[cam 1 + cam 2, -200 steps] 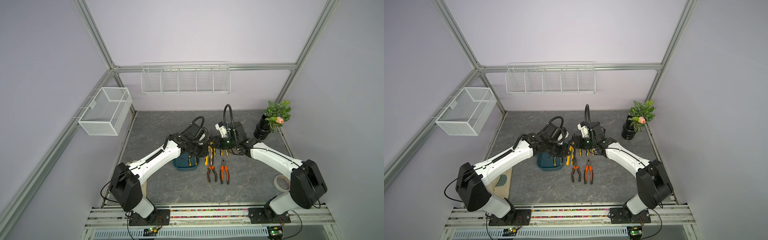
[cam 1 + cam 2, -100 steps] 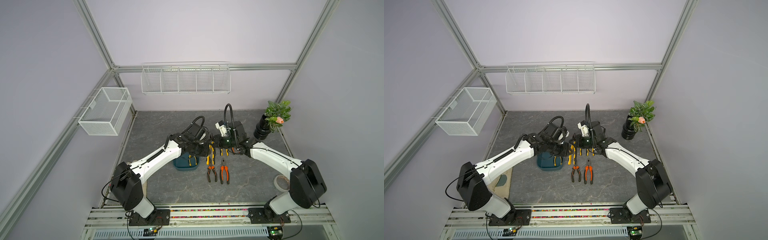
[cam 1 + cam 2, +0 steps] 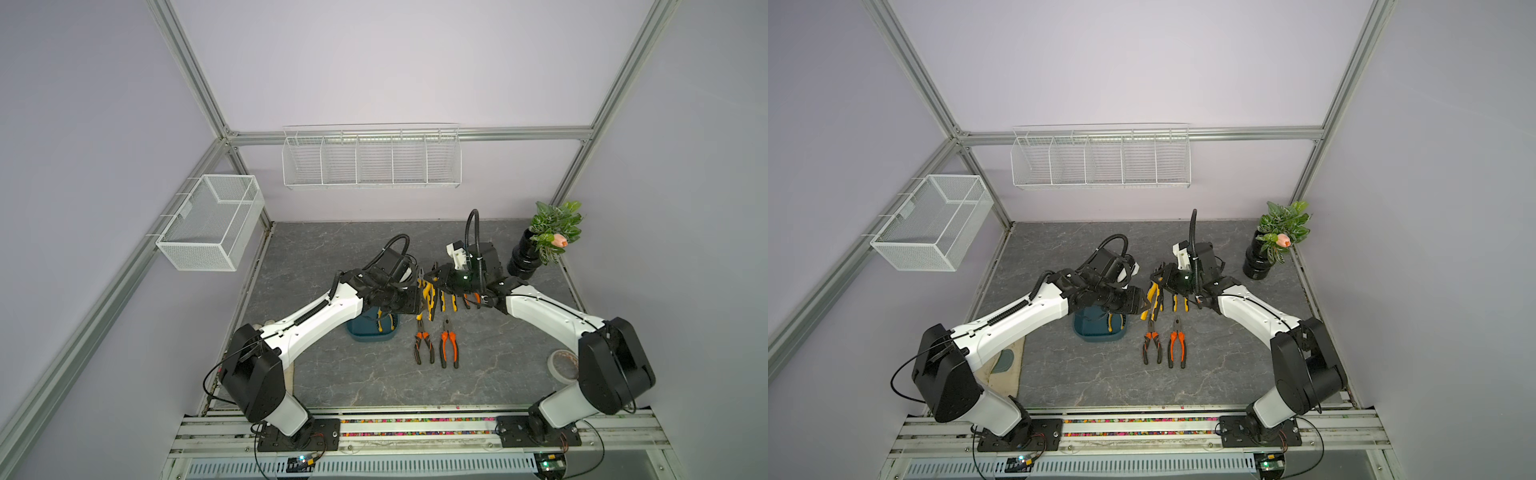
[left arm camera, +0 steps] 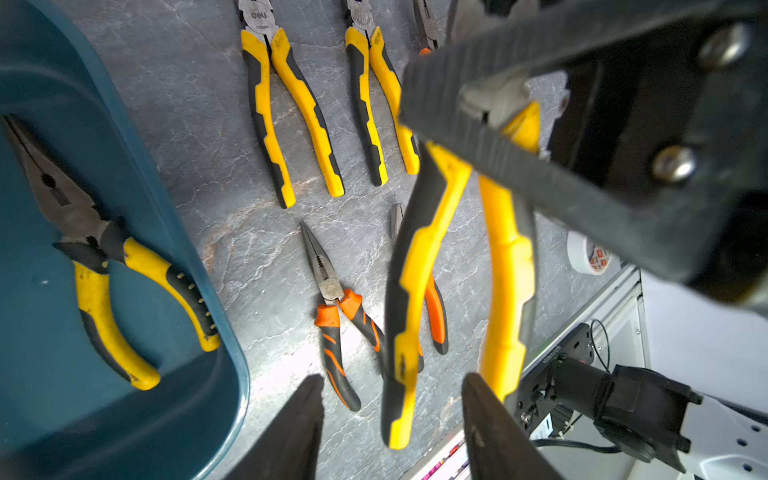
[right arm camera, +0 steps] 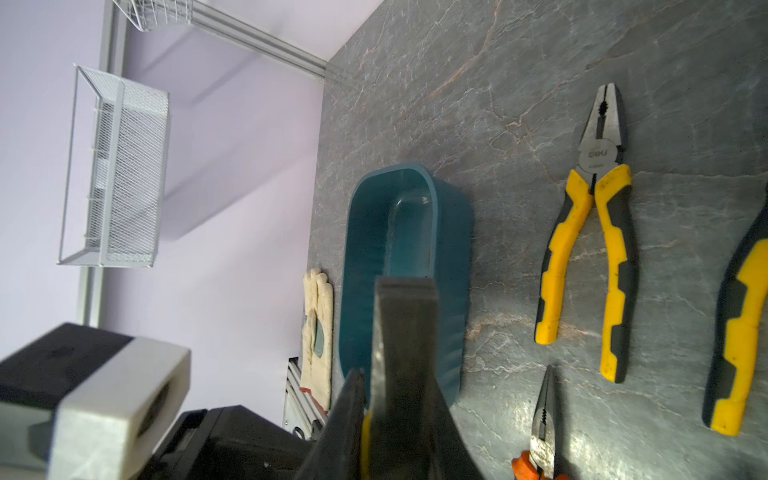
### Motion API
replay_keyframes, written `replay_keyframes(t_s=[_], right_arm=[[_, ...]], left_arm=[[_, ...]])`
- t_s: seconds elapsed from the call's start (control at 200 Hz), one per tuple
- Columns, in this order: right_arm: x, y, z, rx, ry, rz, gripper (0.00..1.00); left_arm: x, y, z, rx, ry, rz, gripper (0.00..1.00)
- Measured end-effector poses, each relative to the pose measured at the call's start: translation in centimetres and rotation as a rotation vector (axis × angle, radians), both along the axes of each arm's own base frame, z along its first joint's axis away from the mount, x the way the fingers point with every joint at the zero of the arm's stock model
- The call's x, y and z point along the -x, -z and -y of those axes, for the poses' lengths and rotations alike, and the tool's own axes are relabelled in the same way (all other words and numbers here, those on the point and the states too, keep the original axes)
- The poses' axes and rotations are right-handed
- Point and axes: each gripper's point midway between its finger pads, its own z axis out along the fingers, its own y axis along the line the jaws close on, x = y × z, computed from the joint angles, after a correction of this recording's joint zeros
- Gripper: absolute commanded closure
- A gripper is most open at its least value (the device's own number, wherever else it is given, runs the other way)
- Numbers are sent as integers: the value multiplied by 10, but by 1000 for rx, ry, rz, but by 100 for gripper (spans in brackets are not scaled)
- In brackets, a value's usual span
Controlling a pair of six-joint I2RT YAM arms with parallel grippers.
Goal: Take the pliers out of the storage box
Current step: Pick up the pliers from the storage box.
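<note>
Yellow pliers (image 4: 419,257) hang clamped in right pincer (image 4: 492,102), before left pincer (image 4: 392,380): parted, empty; storage box (image 4: 237,353) beside.

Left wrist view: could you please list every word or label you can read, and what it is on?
"deli": head of the yellow pliers nearest the blue box.
Line beneath it: too small to read.
Red marks on the tape roll: blurred.
White print on the black block: unreadable.

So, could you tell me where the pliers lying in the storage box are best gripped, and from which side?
Grip the pliers at the joint where handles meet jaws, coming straight down from above. They lie flat on the floor of the storage box with handles splayed, and its walls would likely block a sideways approach.
</note>
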Motion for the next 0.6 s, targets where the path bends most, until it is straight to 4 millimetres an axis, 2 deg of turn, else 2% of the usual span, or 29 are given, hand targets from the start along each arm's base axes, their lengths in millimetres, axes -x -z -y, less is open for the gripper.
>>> replay_keyframes(t_s=[0.275, 0.425, 0.535, 0.6], right_arm=[[2, -14, -6, -97, -12, -44, 94], [3, -15, -7, -108, -16, -59, 94], [3, -15, -7, -110, -16, -62, 94], [4, -14, -7, -110, -15, -66, 94]], left_arm=[[0, 3, 0, -3, -2, 0, 56], [-1, 2, 0, 2, -1, 4, 78], [2, 0, 5, 12, 26, 14, 86], [3, -1, 6, 11, 38, 20, 100]])
